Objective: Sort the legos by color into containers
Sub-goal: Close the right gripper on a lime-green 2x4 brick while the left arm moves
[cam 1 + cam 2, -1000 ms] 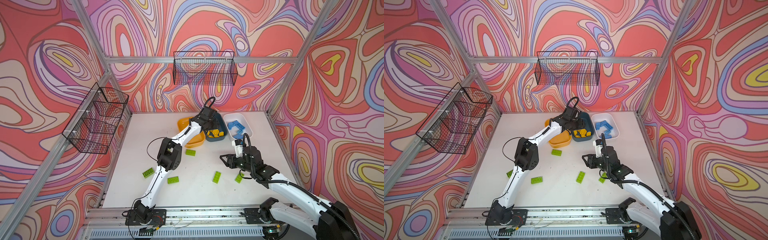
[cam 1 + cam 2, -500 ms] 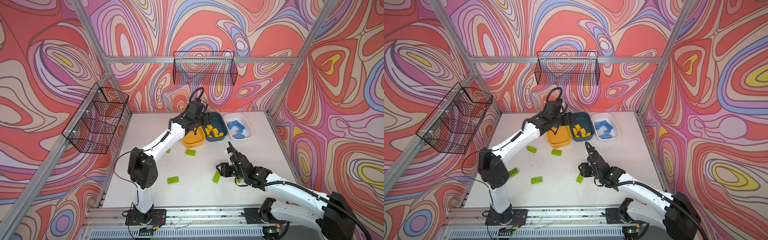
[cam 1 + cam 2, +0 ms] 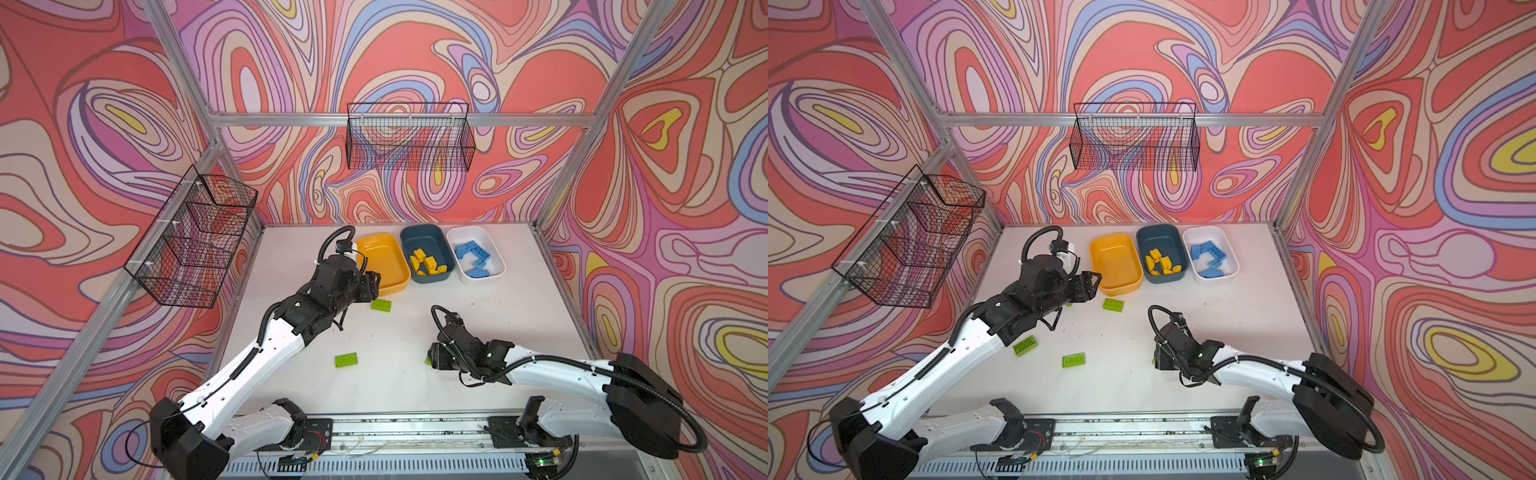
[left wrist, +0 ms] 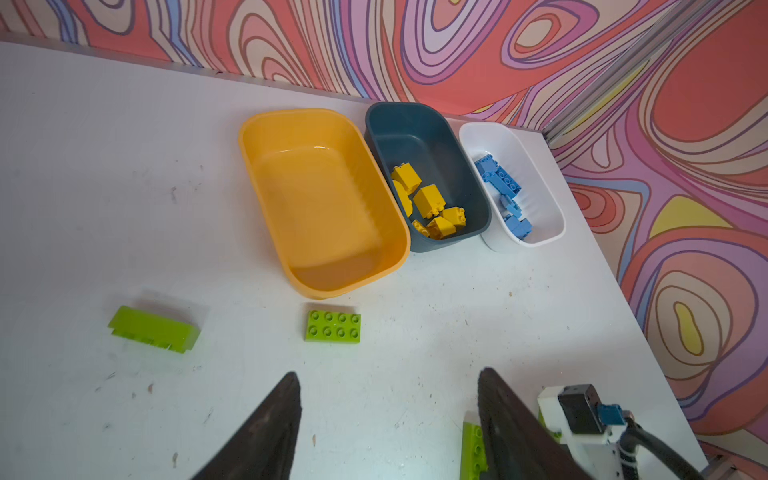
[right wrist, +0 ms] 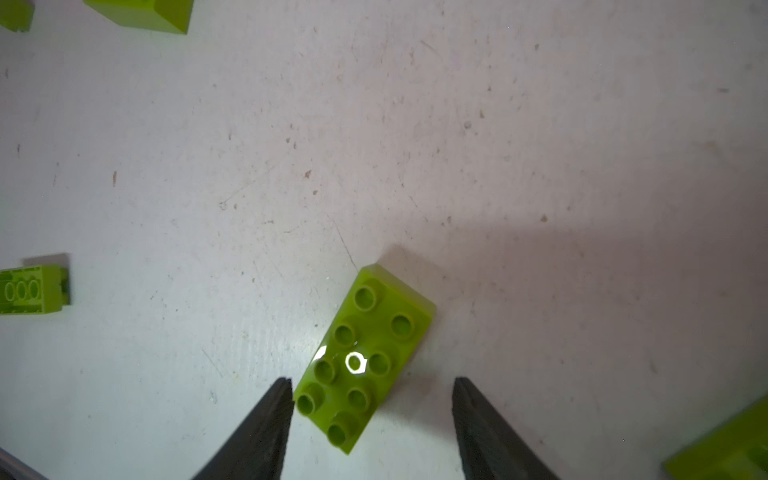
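Several green legos lie on the white table; one [image 3: 381,305] [image 4: 332,327] sits just in front of the orange container [image 3: 397,286] [image 4: 266,137], which holds nothing. My left gripper [image 3: 372,284] [image 4: 387,372] hovers open and empty beside that container's near left corner. My right gripper [image 3: 432,359] [image 5: 370,380] is low over the table, open, with a studs-up green lego [image 5: 365,357] lying askew between its fingers, close to one fingertip [image 5: 284,384]. Yellow legos [image 3: 428,264] lie in the dark blue container [image 3: 419,232]. Blue legos [image 3: 473,259] lie in the white container [image 3: 496,253].
More green legos lie at front left [image 3: 345,360] [image 3: 1025,345] and left of the orange container [image 4: 153,330]. Another green lego [image 5: 723,453] sits just beside my right gripper. Wire baskets hang on the back wall [image 3: 409,137] and left wall [image 3: 195,241].
My left arm has swung back from above the containers to the orange container's near left corner. My right arm has moved left and down over a green lego, its jaws spreading wider.
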Controlling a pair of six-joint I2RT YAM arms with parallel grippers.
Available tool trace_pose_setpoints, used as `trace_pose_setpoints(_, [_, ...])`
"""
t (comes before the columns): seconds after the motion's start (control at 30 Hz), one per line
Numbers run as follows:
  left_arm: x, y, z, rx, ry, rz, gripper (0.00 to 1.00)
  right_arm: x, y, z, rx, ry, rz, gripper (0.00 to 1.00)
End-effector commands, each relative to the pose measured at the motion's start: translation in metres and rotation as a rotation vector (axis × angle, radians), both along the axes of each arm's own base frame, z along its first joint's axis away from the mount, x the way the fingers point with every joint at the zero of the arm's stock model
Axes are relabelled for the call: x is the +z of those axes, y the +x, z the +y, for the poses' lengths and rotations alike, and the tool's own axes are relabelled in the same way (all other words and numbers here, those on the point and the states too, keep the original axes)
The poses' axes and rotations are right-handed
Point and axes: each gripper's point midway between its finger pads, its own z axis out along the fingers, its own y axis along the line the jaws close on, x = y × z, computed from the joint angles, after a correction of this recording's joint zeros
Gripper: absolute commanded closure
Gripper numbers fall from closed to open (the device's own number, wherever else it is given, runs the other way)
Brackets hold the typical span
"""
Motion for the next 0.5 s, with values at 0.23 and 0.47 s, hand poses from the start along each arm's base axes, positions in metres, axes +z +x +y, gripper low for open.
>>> trace_pose_setpoints(0.23, [-0.022,-0.040,0.051,0.104,0.062,0.003,0.33,-0.007,0.006,0.033,0.036,-0.064,-0.012,0.36])
trace_pose_setpoints(0.47, [-0.029,-0.050,0.060,0.117,0.062,0.012,0.34,-0.017,0.005,0.041,0.091,-0.193,-0.025,0.44])
